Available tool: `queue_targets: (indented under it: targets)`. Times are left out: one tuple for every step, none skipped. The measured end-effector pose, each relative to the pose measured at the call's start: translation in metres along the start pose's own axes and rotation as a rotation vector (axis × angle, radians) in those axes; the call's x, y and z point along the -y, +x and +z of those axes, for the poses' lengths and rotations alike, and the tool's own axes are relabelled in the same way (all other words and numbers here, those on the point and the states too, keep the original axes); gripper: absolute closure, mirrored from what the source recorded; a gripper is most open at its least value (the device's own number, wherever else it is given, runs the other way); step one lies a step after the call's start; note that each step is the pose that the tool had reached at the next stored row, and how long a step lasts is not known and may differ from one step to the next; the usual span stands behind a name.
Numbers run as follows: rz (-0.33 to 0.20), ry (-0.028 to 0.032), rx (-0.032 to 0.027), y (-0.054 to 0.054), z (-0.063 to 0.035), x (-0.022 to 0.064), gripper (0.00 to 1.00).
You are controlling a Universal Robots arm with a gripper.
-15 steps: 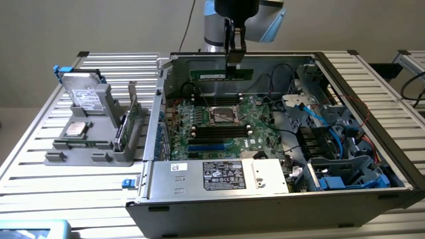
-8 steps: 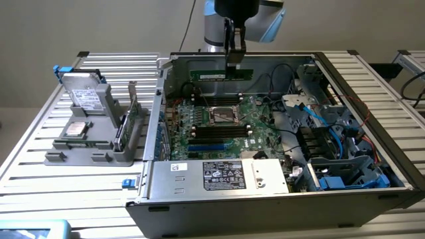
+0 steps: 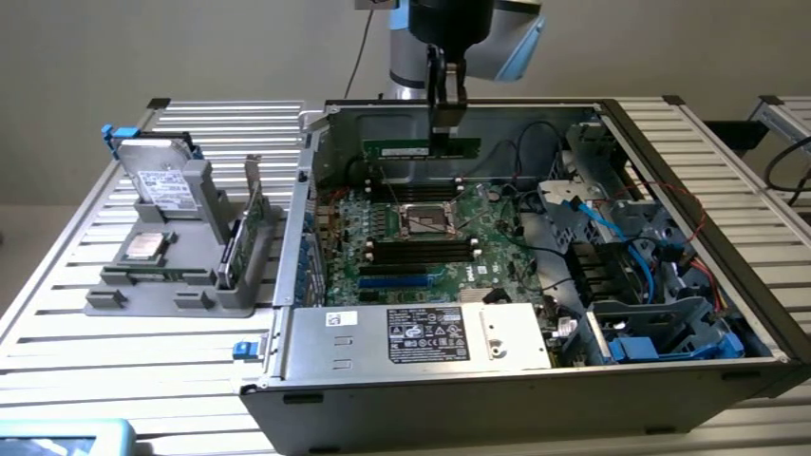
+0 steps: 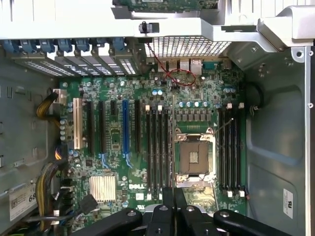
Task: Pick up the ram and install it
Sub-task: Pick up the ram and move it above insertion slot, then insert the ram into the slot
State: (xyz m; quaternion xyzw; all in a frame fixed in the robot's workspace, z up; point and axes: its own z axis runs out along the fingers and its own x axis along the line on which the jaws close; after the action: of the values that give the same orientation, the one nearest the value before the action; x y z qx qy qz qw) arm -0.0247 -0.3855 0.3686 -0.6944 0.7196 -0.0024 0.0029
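- The slatted metal desk (image 3: 152, 370) carries everything we see, and an open computer case (image 3: 507, 408) lies on its side across the middle of it.
- Inside the case, the green motherboard (image 3: 488, 204) lies flat. A silver power supply (image 3: 507, 342) with a printed label sits along the near wall, and blue cables (image 3: 640, 256) run through the part of the case toward the exterior view's right.
- A grey holder (image 3: 165, 285) sits on the desk just beside the case, toward the exterior view's left. A hard drive (image 3: 165, 185) stands upright in it, and a card (image 3: 241, 237) stands on edge in it, nearer the case.
- The arm (image 3: 457, 19) comes down from above over the far half of the case.
- We see the gripper (image 3: 443, 133) pointing straight down, its two fingers closed on the upper edge of the ram.
- In the wrist view, the dark fingers (image 4: 169, 199) sit close together over the board, next to the processor socket (image 4: 193, 158).
- Two banks of black memory slots (image 3: 412, 178) flank that socket, one on its far side and one on its near side.
- The ram (image 3: 399, 149) hangs level and on edge in the gripper's grasp. It sits above the far bank of slots and near the case's far wall, with a pale label on its face.
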Motion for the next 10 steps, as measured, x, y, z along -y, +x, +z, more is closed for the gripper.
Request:
queue_targets:
  targets:
    - [0.0, 0.0, -0.0004, 0.0, 0.0018, -0.0001, 0.87]
    - [0.0, 0.0001, -0.001, 0.0, 0.0036, -0.0001, 0.87]
    - [0.0, 0.0001, -0.0019, 0.0, 0.0054, -0.0001, 0.87]
    - [0.0, 0.0001, -0.0029, 0.0, 0.0072, -0.0001, 0.87]
    - [0.0, 0.0002, -0.0041, 0.0, 0.009, -0.0001, 0.87]
    - [0.0, 0.0002, -0.0055, 0.0, 0.0108, -0.0002, 0.87]
    - [0.0, 0.0003, -0.007, -0.001, 0.0125, -0.0002, 0.87]
    - [0.0, 0.0003, -0.0088, -0.001, 0.0142, -0.0002, 0.87]
    - [0.0, 0.0004, -0.0106, -0.001, 0.0158, -0.0002, 0.87]
    - [0.0, 0.0005, -0.0126, -0.001, 0.0174, -0.0002, 0.87]
